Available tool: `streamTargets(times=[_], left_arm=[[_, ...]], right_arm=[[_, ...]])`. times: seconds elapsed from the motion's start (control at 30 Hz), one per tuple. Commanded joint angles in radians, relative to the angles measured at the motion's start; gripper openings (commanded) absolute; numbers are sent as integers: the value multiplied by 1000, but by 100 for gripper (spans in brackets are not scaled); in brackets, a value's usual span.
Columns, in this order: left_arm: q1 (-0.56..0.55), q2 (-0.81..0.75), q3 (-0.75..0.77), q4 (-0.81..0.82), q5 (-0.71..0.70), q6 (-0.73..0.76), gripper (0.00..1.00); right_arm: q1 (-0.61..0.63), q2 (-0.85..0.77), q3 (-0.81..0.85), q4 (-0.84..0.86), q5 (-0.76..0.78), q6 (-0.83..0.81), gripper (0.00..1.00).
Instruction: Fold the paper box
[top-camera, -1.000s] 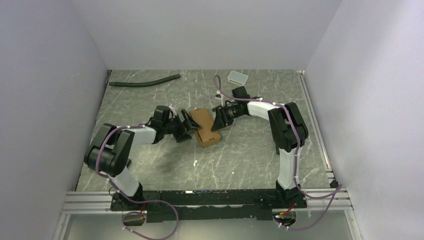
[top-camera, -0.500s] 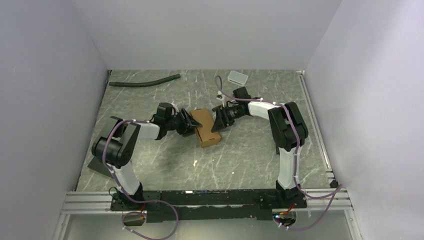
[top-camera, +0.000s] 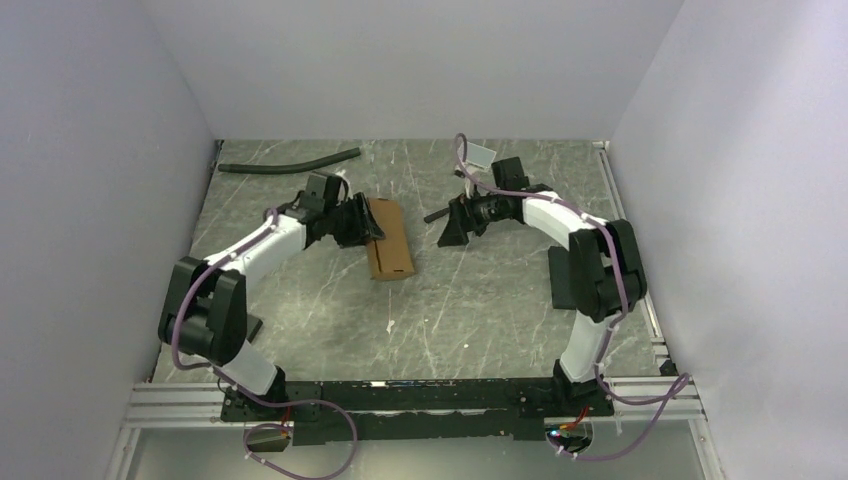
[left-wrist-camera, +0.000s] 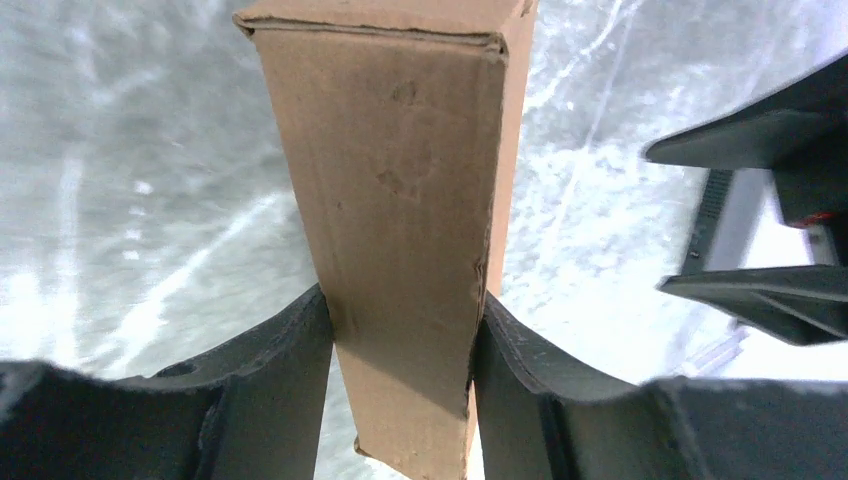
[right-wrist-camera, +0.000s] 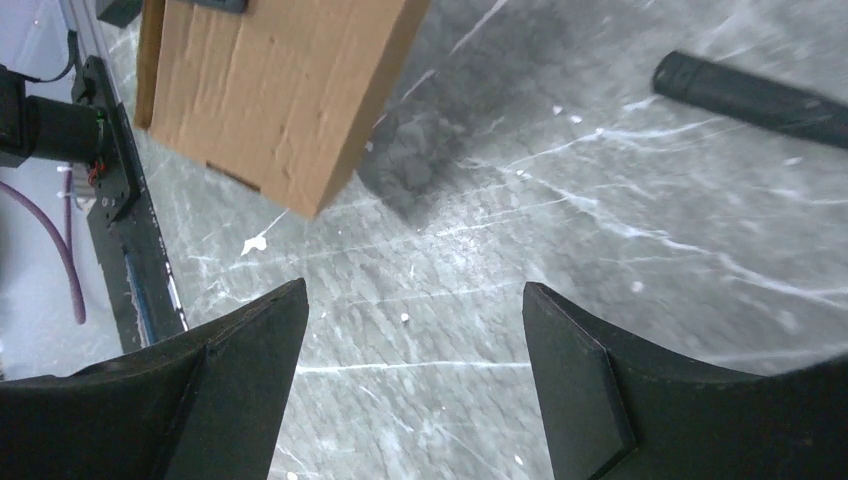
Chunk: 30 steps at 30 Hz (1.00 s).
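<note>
box (left-wrist-camera: 405, 200): light hollow cardboard, dents easily; you squeeze gently.
left pincer (left-wrist-camera: 400, 335): pinches box across its narrow width.
right pincer (right-wrist-camera: 412, 300): spread, empty.

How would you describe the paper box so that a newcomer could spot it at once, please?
On the grey marbled table, look left of centre, where the left gripper clamps the paper box, an oblong carton. It is the only brown cardboard thing; the hose behind is black, the tray white.
</note>
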Motion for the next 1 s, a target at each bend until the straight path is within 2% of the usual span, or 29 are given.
streamTargets(times=[0.0,0.13,0.2,0.33,0.4,0.6,0.73,0.97], left_arm=[[2,-45,190,-394,-214,293,34],[-51,-9,361,-597,-415,428,33],[-113,33,447,-677,-574,494,33],[-228,152,575,-800,-916,589,24],[-259,215,620,-835,-1036,604,21],[-320,369,668,-837,-1204,598,21],[-358,426,672,-803,-1223,584,24],[-399,491,623,-768,-1213,537,41]], right_arm=[[-31,-95,-12,12,14,-49,82],[-43,-103,-7,3,17,-60,82],[-46,-107,-7,1,17,-63,82],[-51,-113,-7,0,18,-67,81],[-59,-119,-9,2,17,-67,81],[-87,-126,-13,4,12,-67,81],[-107,-130,-18,8,5,-67,81],[-116,-125,-21,9,-1,-67,81]])
